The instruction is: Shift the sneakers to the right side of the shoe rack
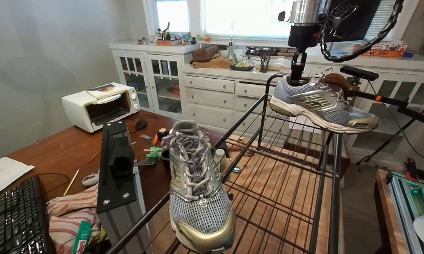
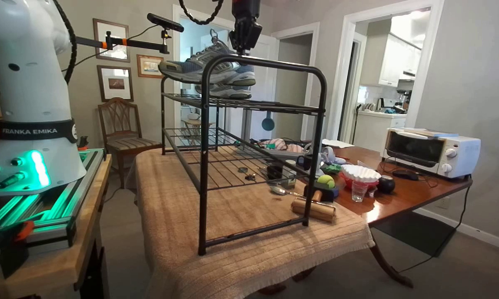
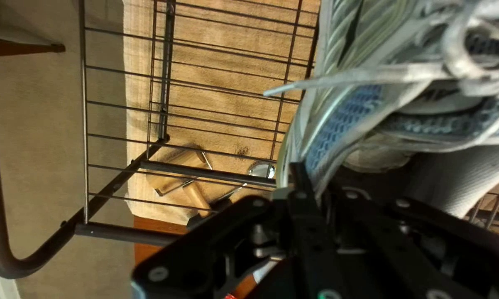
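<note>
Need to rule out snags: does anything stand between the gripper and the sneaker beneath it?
Nothing visible: the gripper holds the sneaker near its heel; in the wrist view, the loose lace end lies clear of the fingertips.

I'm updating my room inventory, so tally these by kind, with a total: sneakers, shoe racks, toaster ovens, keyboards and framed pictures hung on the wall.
Sneakers: 2
Shoe rack: 1
Toaster oven: 1
Keyboard: 1
Framed pictures: 3
Total: 8
</note>
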Motion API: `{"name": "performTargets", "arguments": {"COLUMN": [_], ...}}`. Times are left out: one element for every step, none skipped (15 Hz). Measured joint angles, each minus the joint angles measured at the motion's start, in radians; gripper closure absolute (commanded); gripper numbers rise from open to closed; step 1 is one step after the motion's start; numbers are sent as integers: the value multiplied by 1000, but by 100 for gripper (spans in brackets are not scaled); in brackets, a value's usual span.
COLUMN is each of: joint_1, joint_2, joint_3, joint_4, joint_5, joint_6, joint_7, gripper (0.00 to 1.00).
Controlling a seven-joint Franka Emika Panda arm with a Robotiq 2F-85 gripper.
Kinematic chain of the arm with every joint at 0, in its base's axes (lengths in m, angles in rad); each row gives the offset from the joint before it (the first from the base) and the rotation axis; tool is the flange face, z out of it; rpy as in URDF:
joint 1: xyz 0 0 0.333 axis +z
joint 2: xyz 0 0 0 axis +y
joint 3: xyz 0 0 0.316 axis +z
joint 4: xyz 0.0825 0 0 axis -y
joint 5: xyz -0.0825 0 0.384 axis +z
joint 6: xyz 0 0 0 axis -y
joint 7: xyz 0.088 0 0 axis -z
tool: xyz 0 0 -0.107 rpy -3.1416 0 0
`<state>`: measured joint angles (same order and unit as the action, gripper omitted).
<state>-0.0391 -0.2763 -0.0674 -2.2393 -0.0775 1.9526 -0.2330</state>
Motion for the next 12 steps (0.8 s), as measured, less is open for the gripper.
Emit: {"name": "performTargets", "arguments": {"joint_1": [-1, -1, -1, -1, -1, 0, 0, 0, 1, 1, 1, 1], "joint_2": [5, 11, 17, 24, 30, 37, 44, 50, 55, 59, 61, 61], "joint_3": [-1, -1, -1, 0, 0, 1, 2, 4, 6, 8, 10, 12], "joint_4": [0, 0, 0, 0, 0, 0, 0, 0, 0, 0, 0, 0], "joint_5": [-7, -12, -14, -16, -19, -23, -26, -29, -31, -33, -34, -35], "joint_6": [0, 1, 3, 7, 12, 20, 30, 39, 49, 56, 64, 67], "joint_7": [-3, -5, -6, -7, -8, -8, -8, -8, -8, -8, -8, -8], "gripper": [98, 98, 98, 98, 98, 98, 79, 64, 59, 50, 43, 36]}}
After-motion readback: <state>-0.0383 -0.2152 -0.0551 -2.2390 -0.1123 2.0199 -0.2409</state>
